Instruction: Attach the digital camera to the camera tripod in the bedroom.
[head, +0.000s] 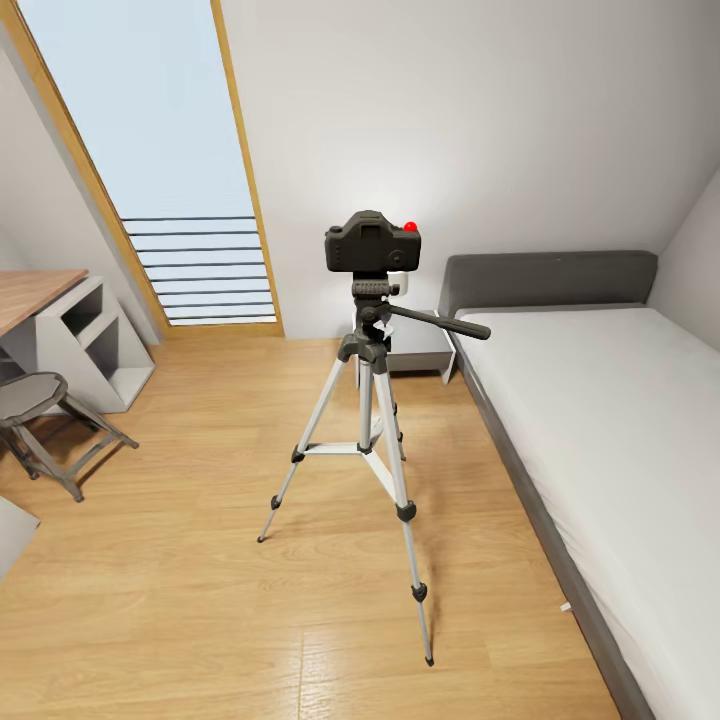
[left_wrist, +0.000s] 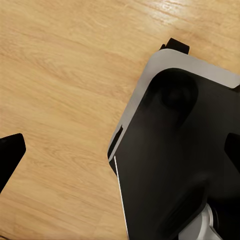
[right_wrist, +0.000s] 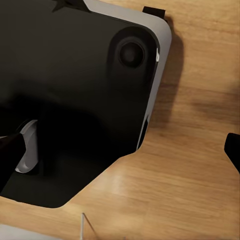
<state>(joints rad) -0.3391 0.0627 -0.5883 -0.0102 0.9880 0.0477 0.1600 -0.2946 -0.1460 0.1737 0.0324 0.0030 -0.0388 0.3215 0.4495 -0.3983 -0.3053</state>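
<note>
Head view | digital camera (head: 372, 242) atop camera tripod (head: 366, 420) | beside bed (head: 600, 420)

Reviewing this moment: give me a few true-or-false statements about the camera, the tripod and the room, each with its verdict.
1. The digital camera sits on top of the camera tripod. True.
2. The tripod stands on the bed. False: it stands on the wood floor, beside the bed.
3. The camera's round button is red. True.
4. A gripper is clamped on the camera. False: nothing holds it.
5. The stool stands right of the tripod. False: it stands left.
</note>
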